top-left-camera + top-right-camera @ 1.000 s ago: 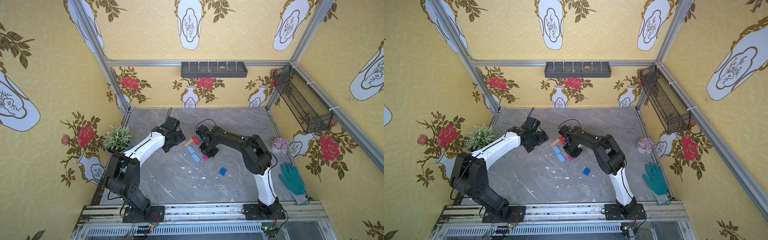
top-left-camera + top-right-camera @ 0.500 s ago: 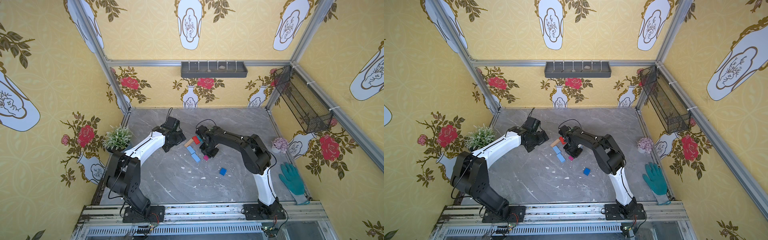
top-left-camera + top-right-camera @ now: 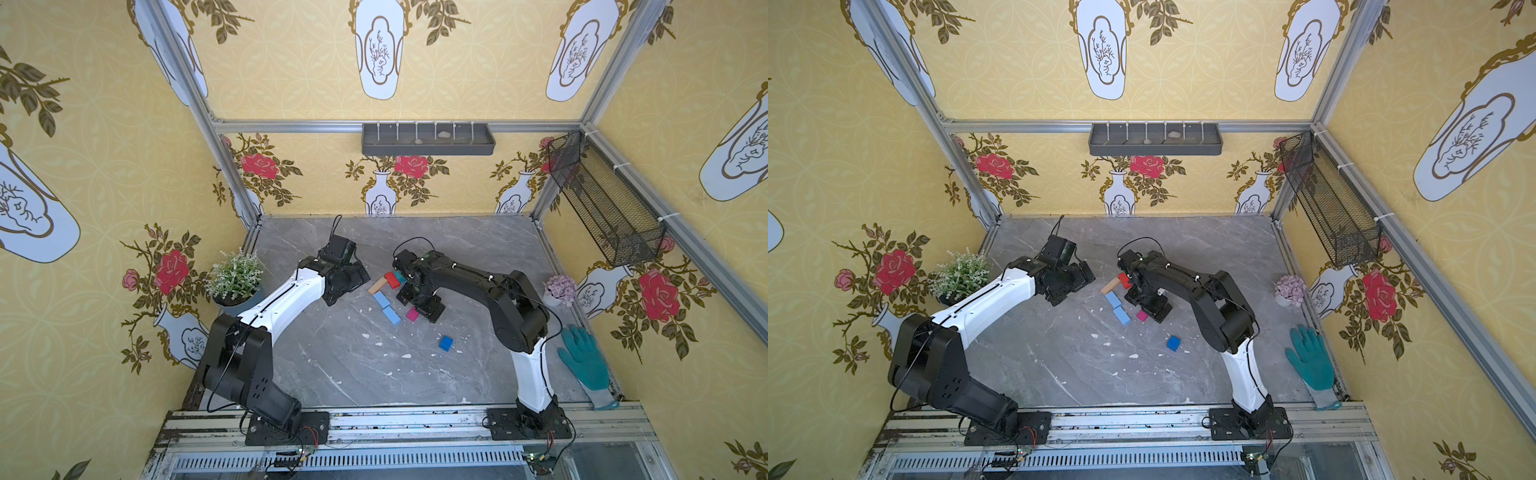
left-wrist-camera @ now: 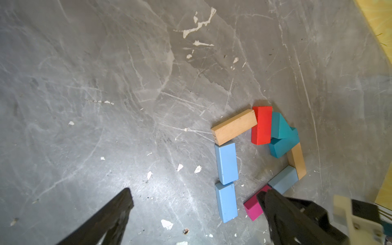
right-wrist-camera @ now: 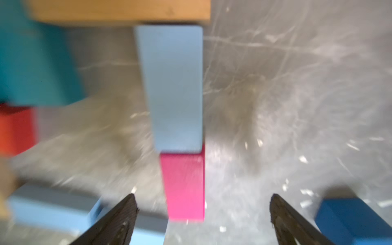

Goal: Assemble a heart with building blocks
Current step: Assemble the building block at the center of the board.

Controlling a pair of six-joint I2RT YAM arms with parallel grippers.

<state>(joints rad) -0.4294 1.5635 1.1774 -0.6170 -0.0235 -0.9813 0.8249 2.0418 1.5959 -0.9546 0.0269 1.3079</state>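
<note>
The heart (image 4: 226,163) sits on the table (image 3: 332,365), its point unclosed. The right gripper (image 5: 203,197) hangs over the magenta block (image 5: 183,186), jaws apart, gripping nothing. The left gripper (image 4: 194,192), also apart, waits beside. Placing looks done; next, I judge, fetch the lone cube (image 3: 446,343) for the point.

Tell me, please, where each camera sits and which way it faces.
Both top views: high above the front edge, looking down on the grey table; left arm and right arm show whole.
Left wrist: on the left arm, looking down at the unfinished heart; the open left gripper shows.
Right wrist: on the right arm, close and blurred, looking down at the magenta block; the open right gripper shows.
Shared: both wrist views show the magenta block end to end with a light-blue block.
</note>
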